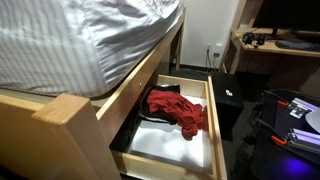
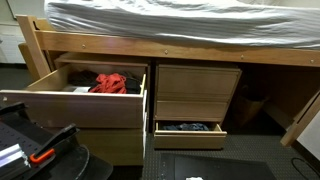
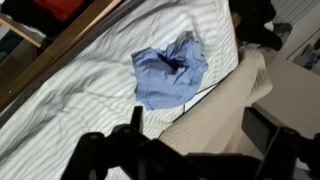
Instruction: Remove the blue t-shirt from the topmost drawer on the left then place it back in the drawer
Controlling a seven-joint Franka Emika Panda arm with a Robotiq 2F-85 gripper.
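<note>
Fingers (image 3: 262, 130) show as dark, blurred shapes along the bottom edge of the wrist view. They are spread wide apart with nothing between them, and hang over the bed.

Biggest in the scene is the bed (image 1: 70, 40). Its mattress is covered by a rumpled grey-and-white striped sheet (image 3: 90, 90), and it rests on a light wooden frame (image 2: 180, 52) with drawers built in beneath. A wooden desk (image 1: 270, 45) stands in the background beyond the bed.

On the left of the frame, the topmost drawer (image 2: 75, 108) is pulled far out in both exterior views, and much of its pale floor is bare. A lower drawer (image 2: 188, 130) on the other side stands partly open with dark clothing inside.

A red garment (image 1: 182, 112) lies bunched in the topmost drawer, toward the end nearest the frame. The blue t-shirt (image 3: 170, 72) is in no drawer. It lies crumpled on the striped sheet near the mattress edge, ahead of the fingers and clear of them.
</note>
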